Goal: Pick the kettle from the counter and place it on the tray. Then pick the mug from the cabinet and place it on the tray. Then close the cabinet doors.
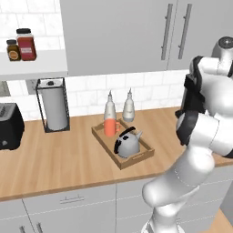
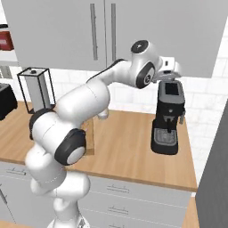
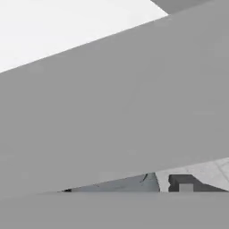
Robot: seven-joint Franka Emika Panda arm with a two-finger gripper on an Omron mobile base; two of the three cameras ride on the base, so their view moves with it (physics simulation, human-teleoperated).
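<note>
The silver-grey kettle (image 1: 127, 144) stands on the wooden tray (image 1: 144, 153) in the middle of the counter (image 1: 59, 157). The orange-red mug (image 1: 110, 128) is on the tray's far end, right behind the kettle. Above, the two grey cabinet doors (image 1: 136, 36) lie flush side by side, their bar handles (image 2: 94, 31) meeting at the centre. My gripper (image 2: 171, 76) is raised in front of the lower right part of the right door (image 2: 178, 31), above the coffee machine. The hand view looks straight onto the grey panel (image 3: 116, 103) from close up. The fingertips (image 3: 181, 183) stand wide apart, open and holding nothing.
A black coffee machine (image 2: 168, 118) stands on the counter right under my hand. Two slim bottles (image 1: 119, 108) stand behind the tray. A paper towel holder (image 1: 53, 105) and a black toaster (image 1: 9, 125) sit to the left, below a shelf with two jars (image 1: 21, 45).
</note>
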